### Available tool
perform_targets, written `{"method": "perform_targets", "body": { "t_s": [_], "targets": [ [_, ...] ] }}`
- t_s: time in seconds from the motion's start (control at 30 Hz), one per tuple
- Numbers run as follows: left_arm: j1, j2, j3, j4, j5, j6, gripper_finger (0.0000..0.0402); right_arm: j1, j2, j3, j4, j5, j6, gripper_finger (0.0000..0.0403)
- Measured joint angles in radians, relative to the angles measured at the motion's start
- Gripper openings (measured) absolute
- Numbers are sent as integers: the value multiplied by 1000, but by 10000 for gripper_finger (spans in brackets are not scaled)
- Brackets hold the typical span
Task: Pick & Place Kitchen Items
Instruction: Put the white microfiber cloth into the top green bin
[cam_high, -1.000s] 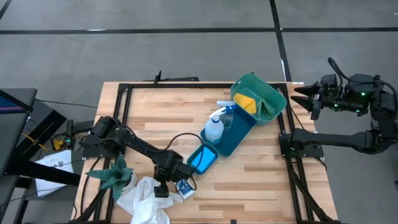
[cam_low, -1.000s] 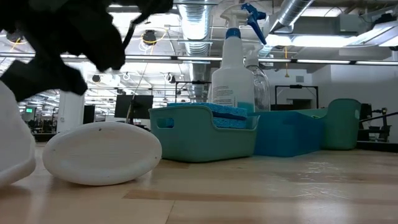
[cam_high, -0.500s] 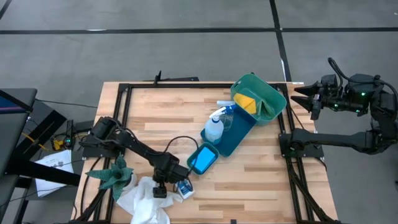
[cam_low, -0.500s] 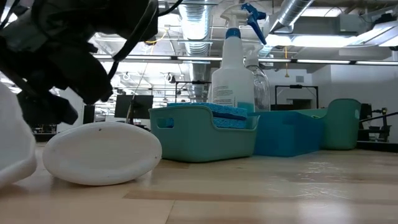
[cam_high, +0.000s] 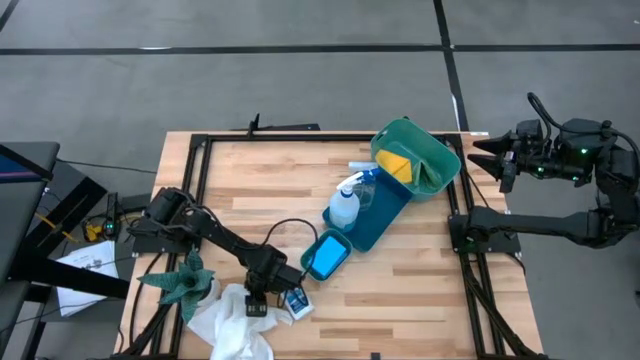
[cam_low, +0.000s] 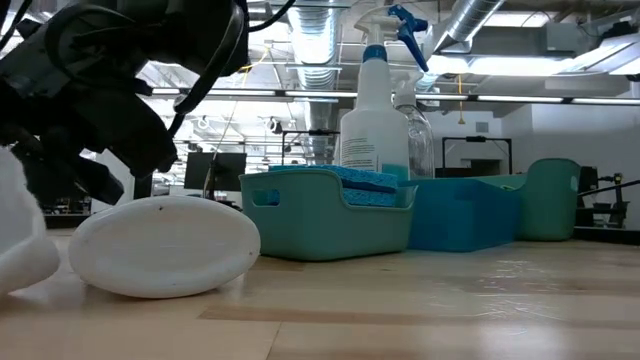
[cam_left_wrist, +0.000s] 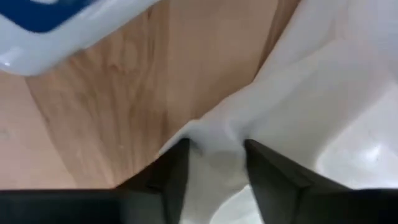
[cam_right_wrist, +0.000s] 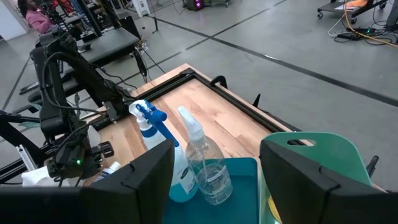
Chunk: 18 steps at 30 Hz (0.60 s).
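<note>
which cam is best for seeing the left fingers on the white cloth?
Left wrist view: both fingers straddle a fold of the white cloth up close. High view shows the left gripper over the cloth's edge, contact hidden. Low view shows only a cloth sliver. Right wrist barely shows it.

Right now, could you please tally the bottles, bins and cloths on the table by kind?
Bottles: 3 (spray bottle, clear bottle, small white bottle)
Bins: 3 (teal bin, blue tray, green bin)
Cloths: 1 (white cloth)
Total: 7
</note>
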Motion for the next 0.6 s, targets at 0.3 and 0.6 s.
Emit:
{"method": "perform_targets", "body": {
  "t_s": [0.3, 0.6],
  "targets": [
    [0, 3, -1, 13, 10, 5, 9, 0, 0, 0, 0, 1, 0, 228],
    [9, -142, 2, 6, 72, 71, 2, 0, 0, 0, 30, 4, 0, 228]
  ]
}}
